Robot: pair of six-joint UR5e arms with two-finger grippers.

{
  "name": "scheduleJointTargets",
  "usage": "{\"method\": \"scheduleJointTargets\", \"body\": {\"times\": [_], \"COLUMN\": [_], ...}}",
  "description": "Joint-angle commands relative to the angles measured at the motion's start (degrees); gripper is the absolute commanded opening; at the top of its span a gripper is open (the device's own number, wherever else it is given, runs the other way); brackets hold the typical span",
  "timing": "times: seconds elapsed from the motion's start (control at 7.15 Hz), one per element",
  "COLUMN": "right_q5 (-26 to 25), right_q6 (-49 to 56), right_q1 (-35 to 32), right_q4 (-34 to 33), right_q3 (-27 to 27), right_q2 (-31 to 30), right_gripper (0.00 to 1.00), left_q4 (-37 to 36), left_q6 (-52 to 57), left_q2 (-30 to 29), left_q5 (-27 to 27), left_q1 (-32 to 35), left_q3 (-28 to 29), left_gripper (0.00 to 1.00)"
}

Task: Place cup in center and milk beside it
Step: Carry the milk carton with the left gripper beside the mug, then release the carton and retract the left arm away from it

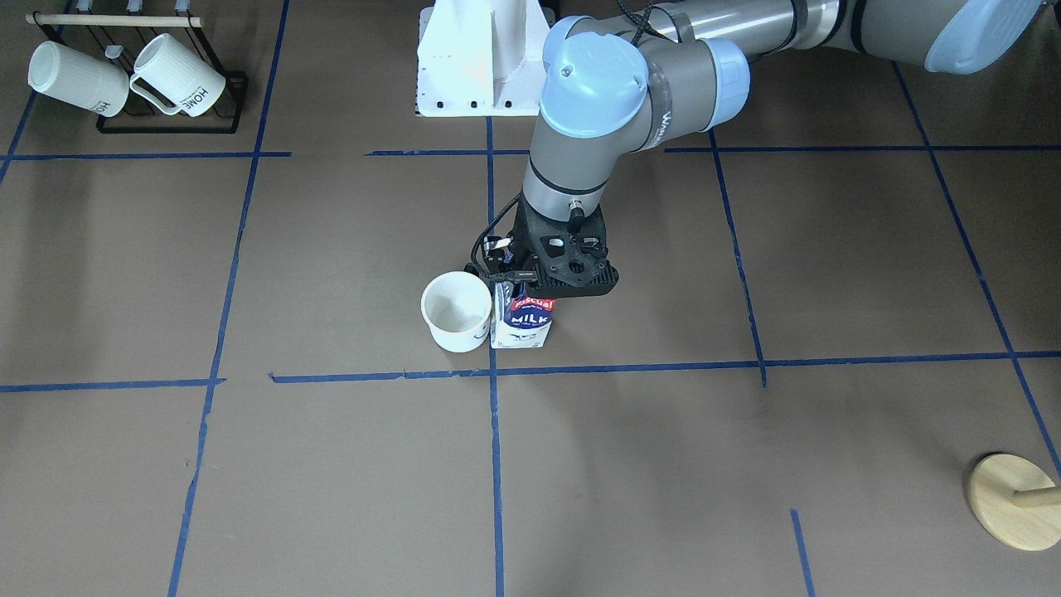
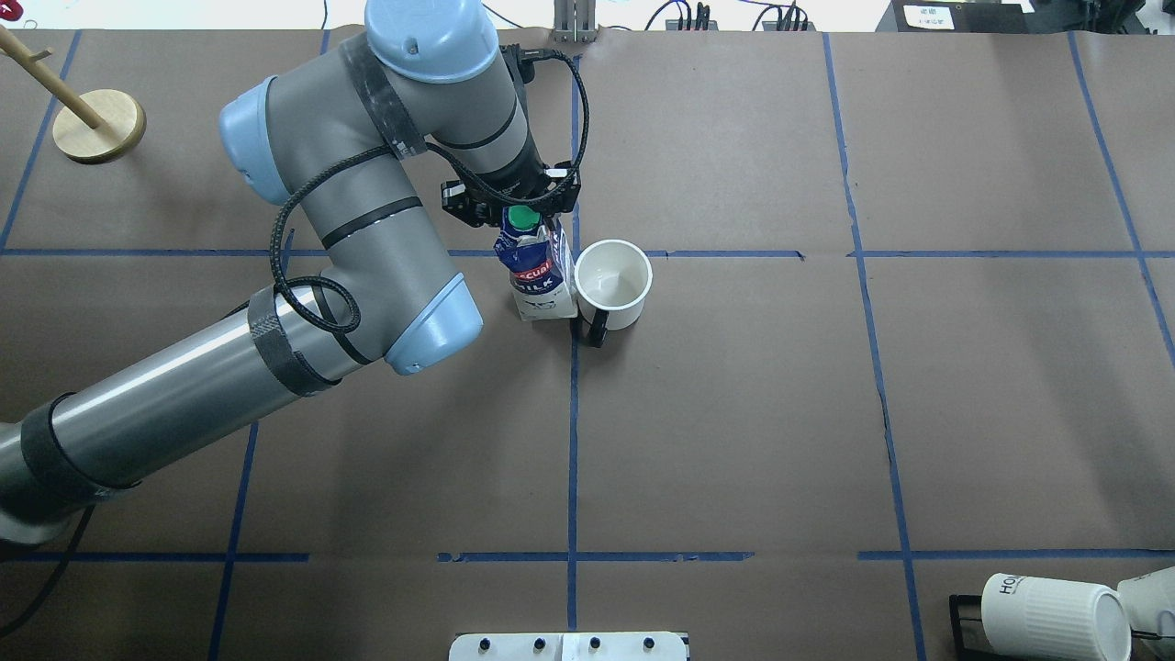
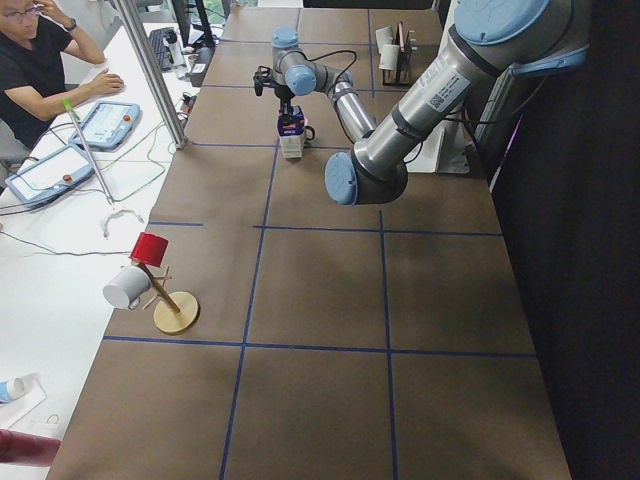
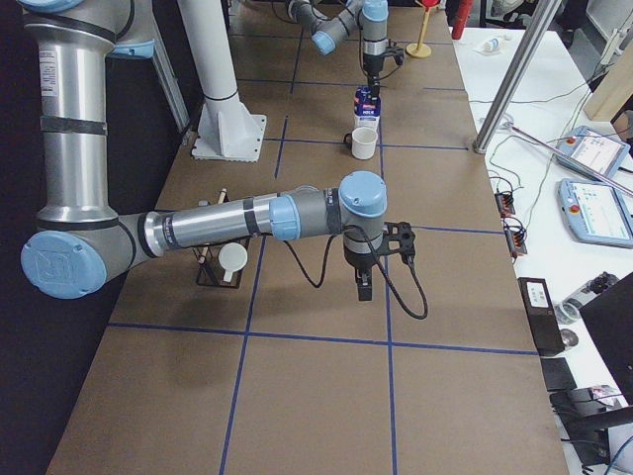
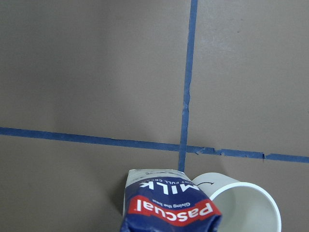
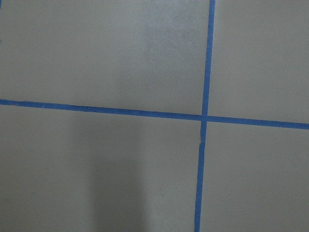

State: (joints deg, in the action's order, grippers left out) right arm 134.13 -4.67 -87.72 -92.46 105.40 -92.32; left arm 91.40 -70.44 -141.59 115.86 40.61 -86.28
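Observation:
The white cup (image 2: 613, 285) stands upright just beside the centre tape crossing (image 2: 574, 252), its black handle towards the robot. The blue and white milk (image 2: 537, 280) stands on the table touching the cup, on the other side of the tape line. My left gripper (image 2: 521, 218) is straight above the carton, its jaws around the top by the green cap and opening. In the front view the milk (image 1: 522, 319) and cup (image 1: 456, 311) stand side by side under the left gripper (image 1: 537, 286). My right gripper (image 4: 364, 287) hangs over bare table far from them; I cannot tell whether it is open.
A black rack with two ribbed HOME mugs (image 1: 141, 79) stands at the corner on the robot's right. A wooden peg stand (image 2: 96, 124) is at the far left corner. The white robot base (image 1: 481, 58) is behind the cup. An operator (image 3: 40, 60) sits at the side desk.

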Motion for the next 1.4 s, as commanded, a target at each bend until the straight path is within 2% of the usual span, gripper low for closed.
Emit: {"method": "scheduleJointTargets", "body": {"times": [0.0, 0.42, 0.56, 0.7, 0.98, 1.12, 1.26], "right_q5": [-0.01, -0.1, -0.36, -0.71, -0.28, 1.12, 1.05], "right_q6": [-0.07, 0.63, 0.81, 0.89, 1.51, 2.12, 3.52], "right_q1": [-0.08, 0.01, -0.17, -0.26, -1.22, -1.92, -2.19], "right_q4": [-0.09, -0.17, -0.44, -0.61, -0.88, -0.62, -0.35], "right_q3": [-0.02, -0.37, -0.37, -0.37, -0.9, -3.16, -5.45], "right_q2": [0.12, 0.47, 0.39, 0.39, 0.04, -0.4, -1.27], "right_gripper": [1.0, 1.0, 1.0, 1.0, 1.0, 1.0, 1.0], "left_q4": [-0.25, -1.13, -3.48, -6.55, -19.35, -22.02, -22.05], "left_q6": [-0.31, -0.22, 0.47, 0.57, 9.21, 13.71, 19.15], "left_q2": [-0.01, -0.09, -0.18, 0.08, 0.43, 4.17, 10.3], "left_q5": [-0.02, 0.68, 2.68, 5.83, 7.26, 8.23, 8.67], "left_q1": [0.0, 1.39, 3.32, 4.55, 7.36, 9.81, 12.97], "left_q3": [-0.29, -2.13, -2.83, -5.1, -12.91, -16.69, -20.73], "left_gripper": [1.0, 1.0, 1.0, 1.0, 1.0, 1.0, 1.0]}}
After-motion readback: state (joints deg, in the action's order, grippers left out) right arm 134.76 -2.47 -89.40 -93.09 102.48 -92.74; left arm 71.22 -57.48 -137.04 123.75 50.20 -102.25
